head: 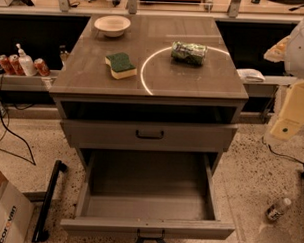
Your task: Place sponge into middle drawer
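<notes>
The sponge, yellow with a green top, lies on the cabinet's countertop left of centre. The middle drawer is pulled far out below, and its grey floor is bare. Its dark handle sits on the front wall at the bottom edge of the view. My gripper shows at the right, partly cut off by the frame's edge. It is far from the sponge. Part of my white and yellow arm hangs at the right.
A shiny green foil bag and a white bowl are on the countertop. A shallower drawer front with a black handle sits above the open drawer. A bottle lies on the floor at the right, and a cardboard box stands at the left.
</notes>
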{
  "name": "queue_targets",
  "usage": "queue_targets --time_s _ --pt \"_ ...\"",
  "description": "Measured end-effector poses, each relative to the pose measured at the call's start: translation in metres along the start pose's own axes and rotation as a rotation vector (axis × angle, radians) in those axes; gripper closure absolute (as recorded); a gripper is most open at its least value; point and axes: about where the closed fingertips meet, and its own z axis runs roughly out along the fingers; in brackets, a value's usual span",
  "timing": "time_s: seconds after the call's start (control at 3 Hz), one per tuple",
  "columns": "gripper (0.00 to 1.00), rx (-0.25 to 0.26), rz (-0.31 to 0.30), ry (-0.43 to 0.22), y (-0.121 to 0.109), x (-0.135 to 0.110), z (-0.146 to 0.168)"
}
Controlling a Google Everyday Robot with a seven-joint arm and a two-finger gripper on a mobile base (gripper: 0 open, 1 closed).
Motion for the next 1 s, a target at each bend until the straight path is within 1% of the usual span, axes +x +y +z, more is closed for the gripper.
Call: queue_targets --time_s 0.33,0.67,1.0 --pt "0.00 0.000 0.000 0.000 0.000 0.000 0.000" --pt "0.00 0.023 -0.006 -0.061 -0.012 -0.022 0.009" --pt "0.00 0.047 0.008 -0.190 -0.037 -0.059 0.025"
